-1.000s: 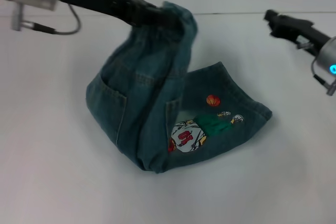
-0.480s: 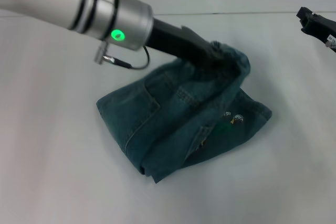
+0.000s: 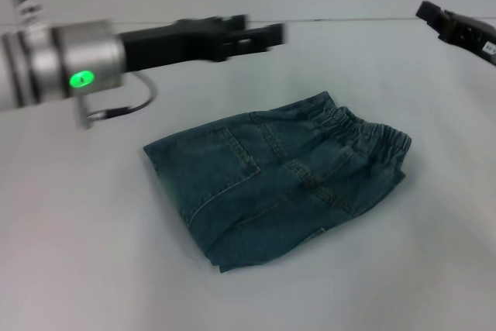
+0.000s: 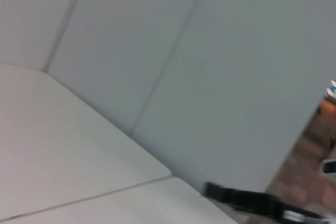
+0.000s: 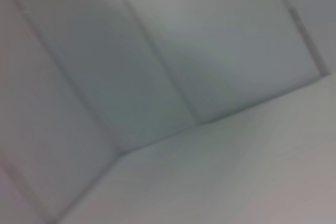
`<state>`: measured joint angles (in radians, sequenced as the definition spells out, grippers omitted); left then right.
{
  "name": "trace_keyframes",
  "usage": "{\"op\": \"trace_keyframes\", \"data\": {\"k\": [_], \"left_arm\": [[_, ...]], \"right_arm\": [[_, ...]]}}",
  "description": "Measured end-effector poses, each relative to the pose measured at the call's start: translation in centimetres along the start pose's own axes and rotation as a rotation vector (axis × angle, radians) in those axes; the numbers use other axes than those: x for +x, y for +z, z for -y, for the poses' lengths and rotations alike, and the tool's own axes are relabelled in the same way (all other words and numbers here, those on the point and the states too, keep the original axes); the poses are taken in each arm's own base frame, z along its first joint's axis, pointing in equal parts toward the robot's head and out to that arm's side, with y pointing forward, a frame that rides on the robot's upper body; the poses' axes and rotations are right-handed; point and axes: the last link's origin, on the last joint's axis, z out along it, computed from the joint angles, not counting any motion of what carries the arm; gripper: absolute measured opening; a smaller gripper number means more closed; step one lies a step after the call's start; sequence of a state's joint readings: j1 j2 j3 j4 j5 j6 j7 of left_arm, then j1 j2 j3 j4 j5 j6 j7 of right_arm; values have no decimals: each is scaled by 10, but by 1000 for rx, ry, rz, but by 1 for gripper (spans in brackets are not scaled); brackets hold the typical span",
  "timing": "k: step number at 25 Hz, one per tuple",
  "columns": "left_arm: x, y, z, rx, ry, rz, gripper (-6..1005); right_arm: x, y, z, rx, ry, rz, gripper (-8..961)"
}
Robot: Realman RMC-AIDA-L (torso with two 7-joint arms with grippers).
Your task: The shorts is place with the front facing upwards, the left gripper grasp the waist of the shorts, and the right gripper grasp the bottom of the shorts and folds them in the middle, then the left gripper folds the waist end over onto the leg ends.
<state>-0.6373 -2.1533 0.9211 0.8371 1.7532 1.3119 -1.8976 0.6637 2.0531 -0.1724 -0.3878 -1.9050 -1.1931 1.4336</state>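
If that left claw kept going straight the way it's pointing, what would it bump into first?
Probably nothing close: the left gripper hangs open above the table, pointing sideways past the folded shorts below. The right gripper lies roughly ahead, though depth is unclear.

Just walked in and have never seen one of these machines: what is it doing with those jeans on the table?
The blue-green denim shorts lie folded into a compact bundle on the pale table, gathered elastic waistband on top at the right. Neither arm touches them. The black two-fingered left gripper hangs open in the air above and behind the bundle; the right gripper sits far off at the table's right edge. The folding looks finished.
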Motion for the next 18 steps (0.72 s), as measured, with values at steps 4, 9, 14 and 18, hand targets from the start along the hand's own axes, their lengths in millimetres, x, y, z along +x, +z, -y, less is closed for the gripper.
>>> {"op": "trace_keyframes", "data": {"k": [4, 9, 14, 18], "left_arm": [[-18, -42, 13, 10, -66, -45, 906], [-43, -96, 13, -25, -106, -60, 921], [-68, -140, 3, -39, -80, -72, 921], [-103, -159, -2, 36, 9, 8, 921]], "right_arm": [[-20, -14, -19, -200, -25, -86, 19], [-34, -35, -37, -377, -65, -247, 37], [-29, -58, -56, -513, -190, -362, 105], [-17, -70, -59, -529, -255, -424, 778]]}}
